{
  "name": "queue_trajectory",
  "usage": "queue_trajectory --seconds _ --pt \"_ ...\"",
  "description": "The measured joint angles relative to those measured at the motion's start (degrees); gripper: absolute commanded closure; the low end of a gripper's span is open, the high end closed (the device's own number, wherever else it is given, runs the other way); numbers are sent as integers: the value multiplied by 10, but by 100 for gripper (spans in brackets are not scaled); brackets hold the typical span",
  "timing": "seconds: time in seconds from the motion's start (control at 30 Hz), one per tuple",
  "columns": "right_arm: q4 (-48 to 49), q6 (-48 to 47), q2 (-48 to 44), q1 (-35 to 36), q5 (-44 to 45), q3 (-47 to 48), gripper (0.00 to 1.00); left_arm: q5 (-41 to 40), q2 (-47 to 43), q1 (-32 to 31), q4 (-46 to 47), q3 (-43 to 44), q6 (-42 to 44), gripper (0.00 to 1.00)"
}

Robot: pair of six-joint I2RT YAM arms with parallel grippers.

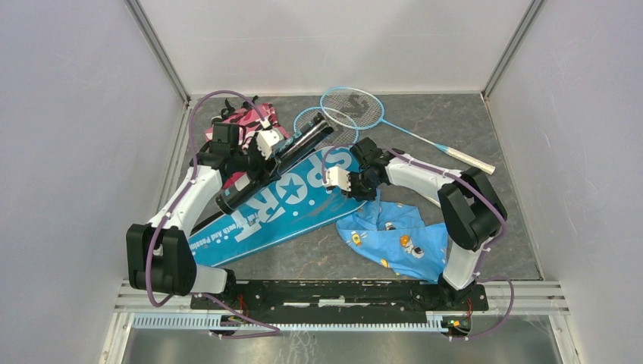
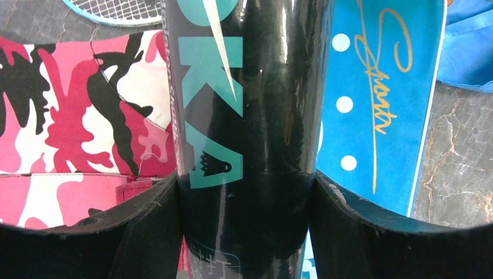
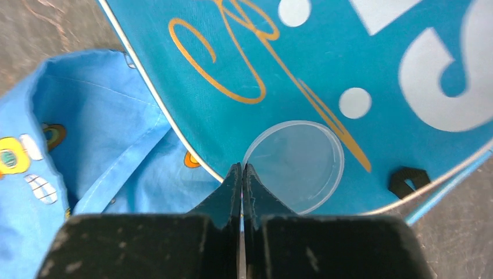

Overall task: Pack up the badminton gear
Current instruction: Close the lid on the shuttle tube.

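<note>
**Tube gripped on the left, right gripper shut at a clear lid**

At 10 o'clock on the worktop [image 1: 425, 129] a pink camouflage bag [image 1: 244, 121] lies bunched up against the wall. Just to its right, the left gripper [image 2: 246, 186] is clenched on the black tube [image 1: 303, 147], with one finger pressed on each side of the barrel. The tube's long axis runs from 8 o'clock up to 2 o'clock. The tube sits over the blue SPORT cover [image 1: 303, 201], with the bag beside it on the left.

The cover lies flat and runs from 8 o'clock to 2 o'clock, nearly parallel to the tube. Its wide end is toward the middle of the worktop.

The right gripper [image 3: 242, 170] hangs over that wide end, with its fingers pressed together. Their tips meet the rim of a clear round lid [image 3: 302, 165] that rests on the cover. I cannot tell whether they pinch the rim.

At 5 o'clock from there a blue cartoon-print cloth [image 1: 402, 241] lies crumpled, touching the cover's edge.

At 12 o'clock the first racquet [image 1: 353, 106] points its white handle toward 4 o'clock. The head of the second racquet [image 1: 315, 121] is partly hidden behind the tube's far end.
</note>
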Motion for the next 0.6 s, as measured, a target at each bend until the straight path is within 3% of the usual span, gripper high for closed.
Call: queue_trajectory --seconds 0.4,0.6 --pt "-12 41 -162 -169 -269 32 100 103 -8 0 8 -33 67 98" --pt "11 79 -221 -204 -387 33 100 178 -8 0 3 -40 115 98"
